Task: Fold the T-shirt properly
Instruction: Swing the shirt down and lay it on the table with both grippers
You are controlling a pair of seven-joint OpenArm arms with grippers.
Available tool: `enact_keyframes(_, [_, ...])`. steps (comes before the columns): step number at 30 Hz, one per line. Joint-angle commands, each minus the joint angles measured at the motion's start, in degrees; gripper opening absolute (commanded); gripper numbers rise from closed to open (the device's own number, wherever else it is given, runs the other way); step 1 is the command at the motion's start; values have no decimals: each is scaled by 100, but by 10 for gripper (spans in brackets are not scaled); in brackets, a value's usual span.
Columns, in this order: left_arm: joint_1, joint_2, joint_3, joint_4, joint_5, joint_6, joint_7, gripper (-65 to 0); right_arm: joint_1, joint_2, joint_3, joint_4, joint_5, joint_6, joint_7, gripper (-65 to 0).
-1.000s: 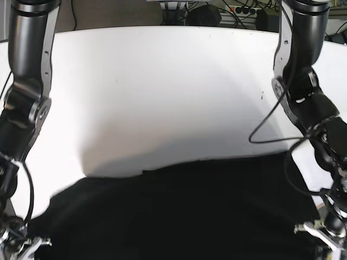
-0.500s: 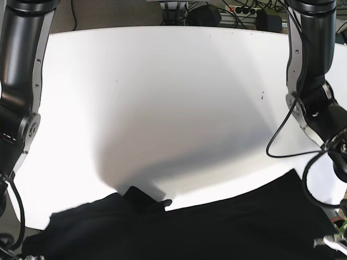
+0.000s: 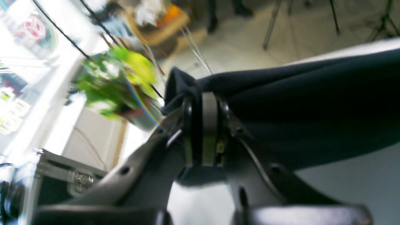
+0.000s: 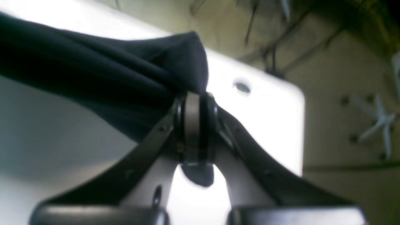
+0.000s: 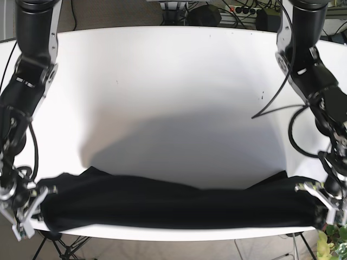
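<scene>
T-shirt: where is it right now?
In the base view, the T-shirt stretches along the table's near edge, between the right gripper and left gripper.

Both arms reach down from the far corners to the near edge, one at each side. The left tool (image 3: 203, 103) has its jaws pressed together on a pinch of dark cloth (image 3: 312, 93). The right tool (image 4: 195, 103) also has its jaws pressed together on the cloth.
</scene>
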Motion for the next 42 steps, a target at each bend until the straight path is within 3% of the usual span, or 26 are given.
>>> enact_keyframes(1, [176, -101, -218, 249, 141, 94, -104, -650, -152, 43, 195, 366, -60, -47, 129, -629])
enact_keyframes(17, [2655, 171, -1132, 707, -44, -670, -113, -650, -3167, -634, 1514, 1536, 784, -82, 111, -629])
enact_keyframes(24, [3315, 162, -1246, 698, -44, -978, -113, -650, -3993, -959, 1610, 1685, 863, -55, 146, -629])
enact_keyframes(31, [3851, 171, -1598, 689, -44, -1000, -122, -650, -4371, -1258, 1593, 1650, 863, -55, 146, -609])
enact_keyframes(35, [3930, 171, -1774, 671, -44, -1000, -130, -650, -4380, -1407, 1575, 1632, 819, -91, 155, -474])
enact_keyframes(37, [3991, 171, -1870, 671, -44, -1000, -130, -650, -4371, -1425, 1575, 1632, 810, -108, 164, -339])
enact_keyframes(40, [4000, 171, -1923, 663, -44, -1000, -130, -650, -4336, -1416, 1566, 1544, 810, -108, 313, -193])
enact_keyframes(42, [4009, 171, -1923, 663, -44, -1000, -130, -650, -4319, -1407, 1566, 1412, 810, -108, 436, -130])
